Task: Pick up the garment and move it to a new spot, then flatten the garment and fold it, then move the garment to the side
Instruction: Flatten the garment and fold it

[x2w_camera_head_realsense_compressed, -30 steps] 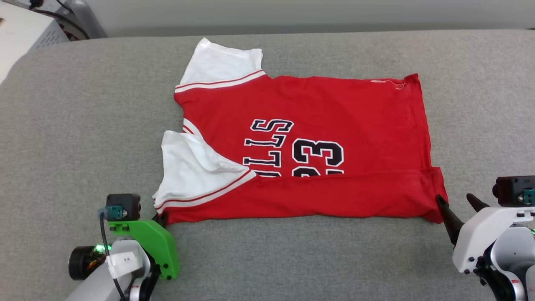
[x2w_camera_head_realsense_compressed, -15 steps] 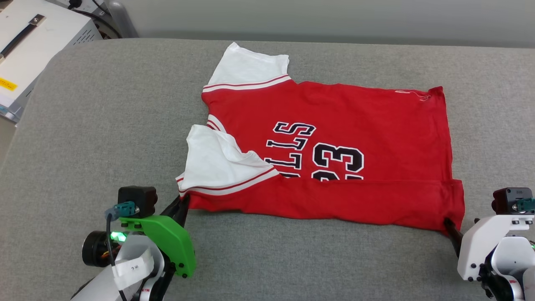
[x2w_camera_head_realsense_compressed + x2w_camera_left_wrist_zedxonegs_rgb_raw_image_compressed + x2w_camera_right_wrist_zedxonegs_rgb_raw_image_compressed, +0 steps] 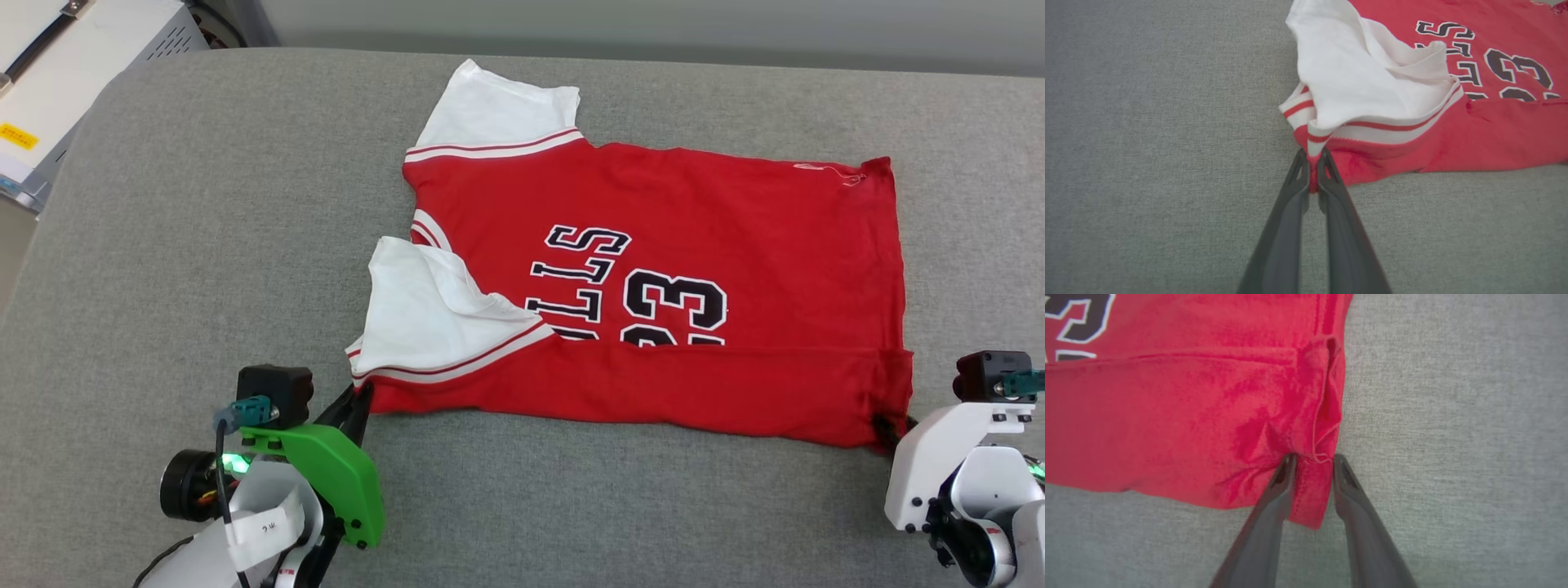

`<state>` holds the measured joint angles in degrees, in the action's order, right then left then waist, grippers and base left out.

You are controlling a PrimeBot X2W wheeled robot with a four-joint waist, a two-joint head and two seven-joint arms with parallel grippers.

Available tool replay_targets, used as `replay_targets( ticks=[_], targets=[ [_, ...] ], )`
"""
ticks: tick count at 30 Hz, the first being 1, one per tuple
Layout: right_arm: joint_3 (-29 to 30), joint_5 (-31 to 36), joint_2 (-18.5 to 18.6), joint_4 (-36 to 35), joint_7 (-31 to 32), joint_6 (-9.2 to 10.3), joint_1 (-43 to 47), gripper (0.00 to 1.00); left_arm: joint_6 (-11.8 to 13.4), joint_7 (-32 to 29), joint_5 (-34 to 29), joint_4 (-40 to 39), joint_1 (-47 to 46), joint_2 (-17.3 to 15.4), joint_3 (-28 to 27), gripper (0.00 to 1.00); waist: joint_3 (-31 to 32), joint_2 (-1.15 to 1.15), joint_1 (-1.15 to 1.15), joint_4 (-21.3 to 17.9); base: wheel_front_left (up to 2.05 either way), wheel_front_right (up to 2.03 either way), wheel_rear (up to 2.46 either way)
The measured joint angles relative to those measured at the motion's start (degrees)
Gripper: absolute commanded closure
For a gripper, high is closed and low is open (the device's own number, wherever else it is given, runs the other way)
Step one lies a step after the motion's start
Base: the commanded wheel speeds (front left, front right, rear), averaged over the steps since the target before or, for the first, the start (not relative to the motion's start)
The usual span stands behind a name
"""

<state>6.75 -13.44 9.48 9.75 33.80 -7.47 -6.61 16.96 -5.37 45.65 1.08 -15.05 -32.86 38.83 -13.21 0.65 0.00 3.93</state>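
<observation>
Fold step, likely: left tool (image 3: pixel 1313 157) clamped on garment (image 3: pixel 735 212) at sleeve corner; right tool (image 3: pixel 1314 458) apart, straddling hem corner. Next: close right, lift both, fold across.

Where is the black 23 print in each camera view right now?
Head view: 23 print, right of centre, on the garment.
Left wrist view: 23 print, upper right.
Right wrist view: 23 print, top left corner, cropped.
Shared landmark: the folded flap edge that covers the digits' ends.
</observation>
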Motion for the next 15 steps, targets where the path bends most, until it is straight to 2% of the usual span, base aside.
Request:
replay_targets(
  ticks=[6,15],
  targets=[
    [0.29,-0.02,0.18,0.54,-0.63,-0.08,-0.05,1.00,0.03,-0.65,-0.49,1.47,0.19,-0.26,1.07,1.00,1.54,0.00,0.00,-0.36,0.00,0.00,0.00],
    [2.47,-0.99,3.21,-1.80,1.53,-0.08,2.09,1.00,0.35,-1.27,-0.31,1.76,4.06,-0.99,2.54,1.00,5.72,0.00,0.00,-1.53,0.00,0.00,0.00]
  ],
)
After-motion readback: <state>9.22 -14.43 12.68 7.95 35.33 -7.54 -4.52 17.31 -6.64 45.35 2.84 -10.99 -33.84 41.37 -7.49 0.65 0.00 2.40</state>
